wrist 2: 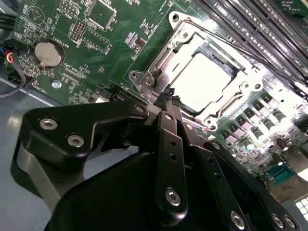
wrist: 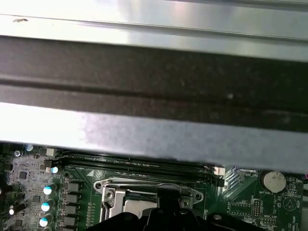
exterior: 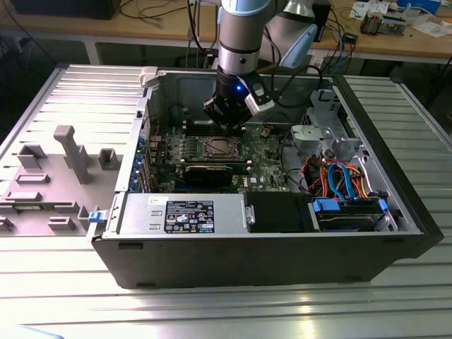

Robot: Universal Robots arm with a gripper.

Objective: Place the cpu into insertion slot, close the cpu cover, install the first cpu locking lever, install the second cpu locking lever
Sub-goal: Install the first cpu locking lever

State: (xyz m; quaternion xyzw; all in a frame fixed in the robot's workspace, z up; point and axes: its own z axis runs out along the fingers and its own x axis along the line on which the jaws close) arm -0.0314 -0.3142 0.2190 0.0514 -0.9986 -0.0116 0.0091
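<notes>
Open computer case [exterior: 282,272] lying on its side on a slatted metal table [exterior: 233,314]; a grey moulded panel [exterior: 53,176] lies beside it on the exterior view's left; a wooden workbench [exterior: 395,39] with cables stands behind. Inside the case: green motherboard [exterior: 265,152]; power supply unit [exterior: 180,214] with a printed label along the near wall; black block [exterior: 277,212] next to it; blue drive carrier [exterior: 346,212] and a bundle of orange and blue cables [exterior: 339,176] toward the exterior view's right. The arm [exterior: 244,35] reaches down into the case from above; the gripper [exterior: 227,119] hangs just above the board, close behind the cpu socket [exterior: 215,148] as the exterior view shows it. In the second wrist view the gripper [wrist 2: 169,96] has its black fingers [wrist 2: 166,120] drawn together to a narrow point, with nothing seen between them; the tip sits at the edge of the socket, whether touching or just clear cannot be told. The cpu [wrist 2: 201,79], bright silver-grey top, lies flat in the socket; the cpu cover [wrist 2: 192,36], a thin silver frame, lies down around it with the chip showing through the window. A round coin battery [wrist 2: 49,54] sits on the board well apart from the socket; dark memory slots [wrist 2: 255,29] run along the socket's far side. In the first wrist view the cover [wrist: 144,188] shows as a silver frame, the battery [wrist: 273,180] off to one side, a row of capacitors [wrist: 46,204] on the other, and the case wall [wrist: 154,82] beyond.
</notes>
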